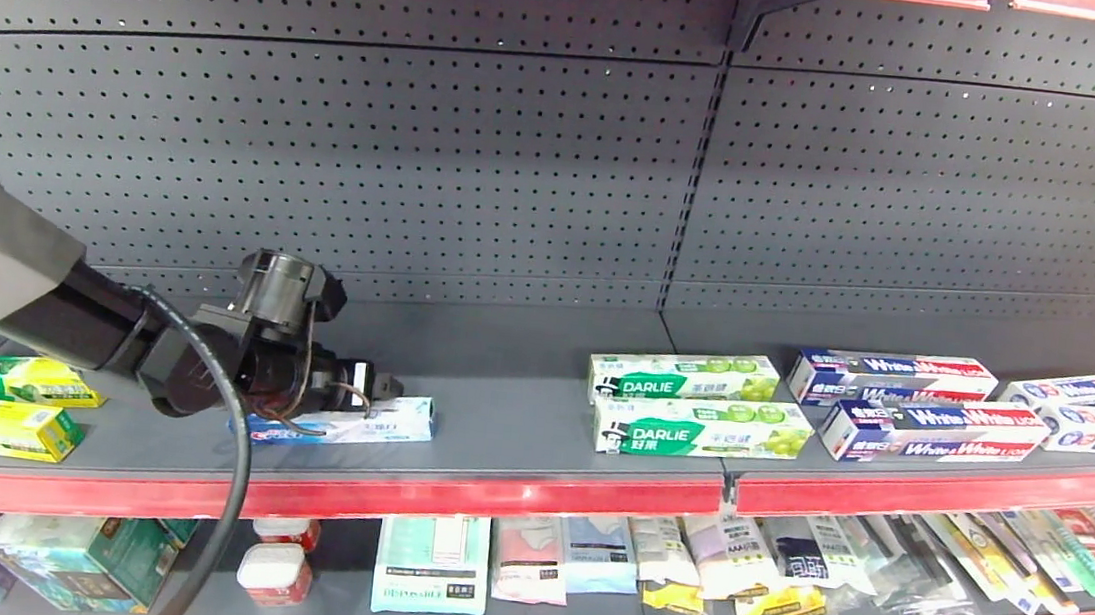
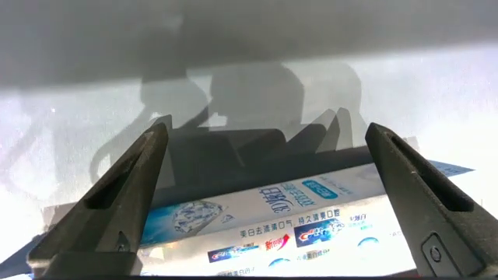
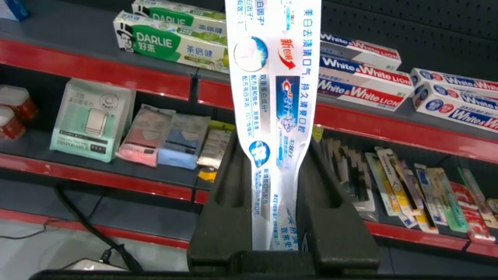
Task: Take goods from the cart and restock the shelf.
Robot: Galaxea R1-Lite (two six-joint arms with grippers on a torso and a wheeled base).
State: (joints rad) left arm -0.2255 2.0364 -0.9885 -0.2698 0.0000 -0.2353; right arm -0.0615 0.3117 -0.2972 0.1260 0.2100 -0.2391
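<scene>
The left arm is over the middle shelf (image 1: 517,415), and its left fingers (image 2: 117,210) are spread wide with nothing between them. Just below them a blue-and-white toothpaste box (image 1: 365,426) lies flat on the shelf. Its long axis runs along the red front edge, and in the left wrist view it lies roughly across the gap from one finger to the other. I cannot tell whether either finger touches it. It looks placed.

The right fingers (image 3: 226,194) are closed tight on one end of a second toothpaste box (image 3: 268,117). That box points straight out from them, toward the shelves. This arm is farther back than the left, and beyond the box's free end I see the green boxes (image 1: 698,412) and the white boxes (image 1: 919,414).

To my eye the coming move turns on that held box. Its length points into the shelf, while the stock lies lengthwise along the edge, so it probably needs turning. The bare stretch between the laid box and the green ones looks the likely spot.
</scene>
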